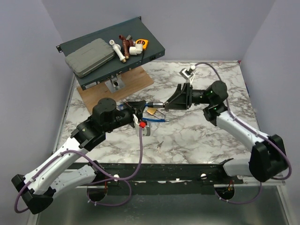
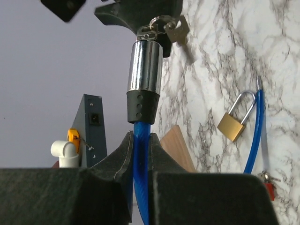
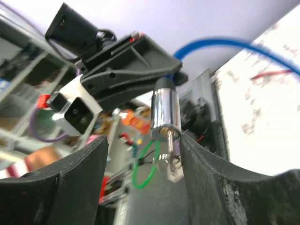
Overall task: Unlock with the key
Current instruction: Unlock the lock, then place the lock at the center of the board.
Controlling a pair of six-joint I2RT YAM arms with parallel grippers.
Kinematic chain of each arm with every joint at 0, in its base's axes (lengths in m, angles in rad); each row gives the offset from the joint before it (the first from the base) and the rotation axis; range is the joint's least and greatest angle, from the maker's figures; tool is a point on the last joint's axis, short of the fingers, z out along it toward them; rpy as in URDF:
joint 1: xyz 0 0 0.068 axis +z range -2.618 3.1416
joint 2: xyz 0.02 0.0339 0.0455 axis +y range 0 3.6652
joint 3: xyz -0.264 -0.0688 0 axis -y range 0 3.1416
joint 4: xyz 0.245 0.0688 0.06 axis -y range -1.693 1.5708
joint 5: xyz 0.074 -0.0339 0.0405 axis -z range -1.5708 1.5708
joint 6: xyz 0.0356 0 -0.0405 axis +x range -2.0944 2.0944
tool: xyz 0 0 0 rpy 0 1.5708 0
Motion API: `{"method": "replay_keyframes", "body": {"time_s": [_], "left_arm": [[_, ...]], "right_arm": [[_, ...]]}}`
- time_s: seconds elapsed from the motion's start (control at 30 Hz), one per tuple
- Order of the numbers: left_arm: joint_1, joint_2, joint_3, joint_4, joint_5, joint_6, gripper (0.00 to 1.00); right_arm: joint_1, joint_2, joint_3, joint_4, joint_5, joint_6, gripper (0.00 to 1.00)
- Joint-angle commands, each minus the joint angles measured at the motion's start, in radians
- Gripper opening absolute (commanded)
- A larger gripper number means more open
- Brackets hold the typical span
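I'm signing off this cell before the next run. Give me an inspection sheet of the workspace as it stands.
Surface: marble table; wooden board at the far left.
Job's things: key in the end of the chrome lock cylinder; loose small key on the marble; brass padlock beside the grippers.
Clutter: dark panel carrying a grey case, pipe fittings and a tape measure.
Grippers: left gripper shut on the blue cable; right gripper open, fingers either side of the cylinder.
Cables: purple leads along both arms.
Surroundings: plain walls.
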Motion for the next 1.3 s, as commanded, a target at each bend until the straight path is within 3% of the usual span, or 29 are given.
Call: {"method": "replay_keyframes", "body": {"time_s": [0.0,0.07,0.2,0.37,0.47,0.53,0.73,0.87,0.93,1.0,1.17,1.27], "left_arm": [[-0.011,0.016,0.103,0.03,-0.014,-0.242,0.0],[0.003,0.007,0.108,-0.013,-0.002,-0.324,0.0],[0.027,-0.048,0.041,-0.05,-0.001,-0.361,0.0],[0.07,-0.154,-0.165,0.024,0.016,-0.119,0.01],[0.128,-0.148,-0.213,0.036,0.029,-0.017,0.08],[0.176,-0.116,-0.221,0.036,0.034,0.002,0.17],[0.267,0.043,-0.173,-0.093,0.008,-0.036,0.24],[0.31,0.009,-0.357,0.036,-0.002,0.187,0.27],[0.334,0.024,-0.402,0.06,-0.017,0.253,0.34],[0.349,0.09,-0.378,0.035,-0.054,0.22,0.49],[0.389,0.194,-0.305,-0.03,-0.072,0.114,0.57],[0.391,0.264,-0.21,-0.158,-0.088,0.004,0.62]], "right_arm": [[-0.03,-0.154,0.159,-0.743,0.23,-0.591,0.69],[-0.053,-0.2,0.192,-0.908,0.388,-0.702,0.74],[-0.067,-0.256,0.19,-1.012,0.656,-0.764,0.85],[-0.066,-0.22,0.208,-1.08,0.768,-0.795,0.94],[-0.066,-0.205,0.216,-1.131,0.842,-0.83,0.95],[-0.067,-0.196,0.211,-1.167,0.859,-0.864,0.96],[-0.06,-0.196,0.092,-1.195,0.827,-0.883,0.96],[-0.006,-0.21,0.014,-1.186,0.823,-0.894,0.91],[0.059,-0.197,0.01,-1.218,0.864,-0.922,0.88],[0.139,-0.166,0.021,-1.257,0.939,-0.956,0.84],[0.298,-0.085,0.043,-1.313,1.055,-1.005,0.79],[0.35,-0.075,0.019,-1.309,1.09,-1.01,0.76]]}}
